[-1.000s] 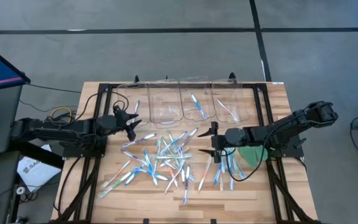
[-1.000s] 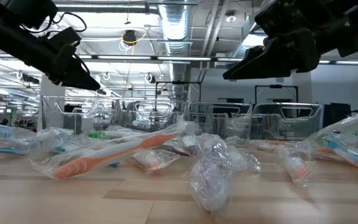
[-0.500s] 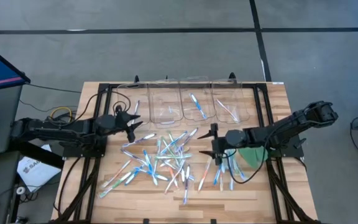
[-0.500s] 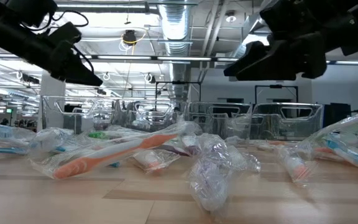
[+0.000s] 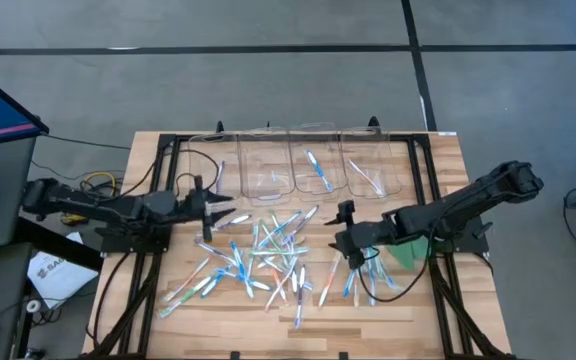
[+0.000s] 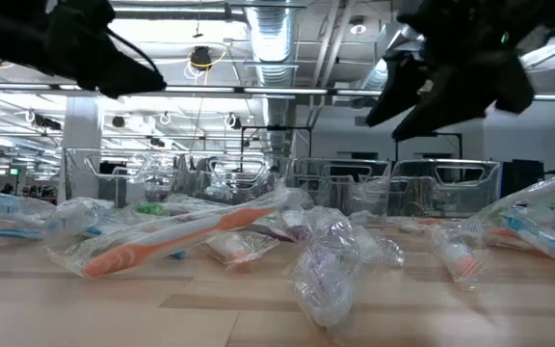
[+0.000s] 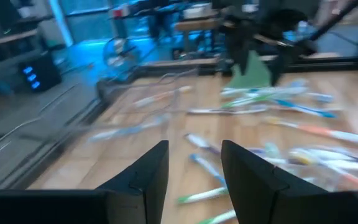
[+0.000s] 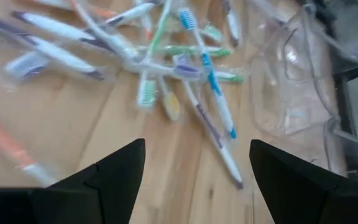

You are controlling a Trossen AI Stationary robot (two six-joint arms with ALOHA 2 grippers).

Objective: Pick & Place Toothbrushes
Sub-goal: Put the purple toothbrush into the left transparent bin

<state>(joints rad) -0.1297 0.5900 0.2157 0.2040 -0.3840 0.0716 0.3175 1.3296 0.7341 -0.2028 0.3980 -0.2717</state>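
The toothbrushes lie scattered in a heap on the wooden desk, between the two arms and just in front of a row of clear bins, some of which hold a single brush. The left end effector hovers at the heap's left edge, its fingers apart and holding nothing. The right end effector hangs over the heap's right edge with its fingers spread wide and empty, a green disc lying behind it.
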